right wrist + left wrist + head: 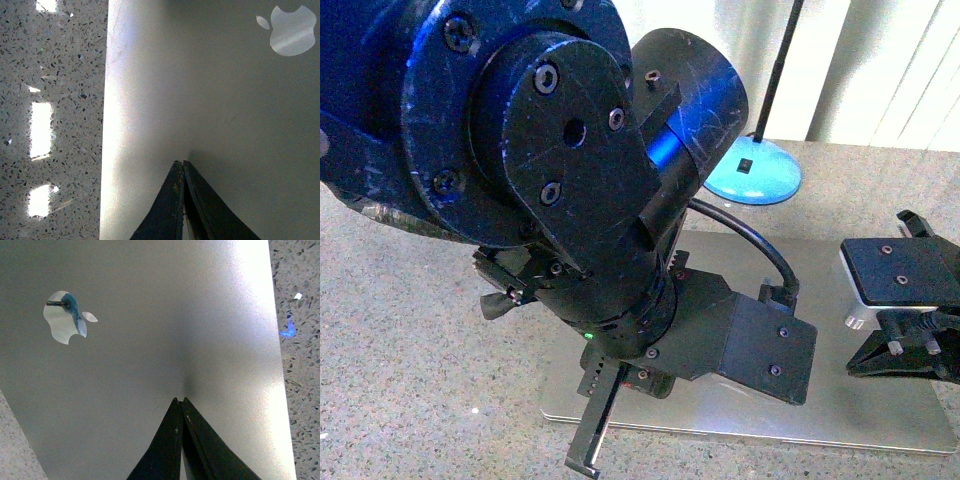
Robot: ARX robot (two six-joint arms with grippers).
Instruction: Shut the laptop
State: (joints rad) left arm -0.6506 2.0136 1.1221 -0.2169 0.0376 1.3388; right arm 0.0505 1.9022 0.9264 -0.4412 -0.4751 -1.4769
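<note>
On the speckled counter (420,330) the laptop (880,410) lies flat with its lid down, silver top facing up and its near edge toward the robot. The logo (67,317) on the lid shows pale and reflective in both wrist views.

Over the laptop's left half hangs the left arm (570,200), so close to the front camera that it hides much of the lid. From its wrist view, the left gripper (180,401) has its two black fingers pressed together into one point with nothing between them. The tips sit down at the lid, where a small shadow gathers, and they seem to touch it, off to one side of the logo.

Over the laptop's right end is the right arm (905,275). The right gripper (180,162) is likewise squeezed together and empty, its tips at the lid near the edge where bare counter begins.

Behind the laptop stands a blue lamp base (755,172) with a thin black pole.
</note>
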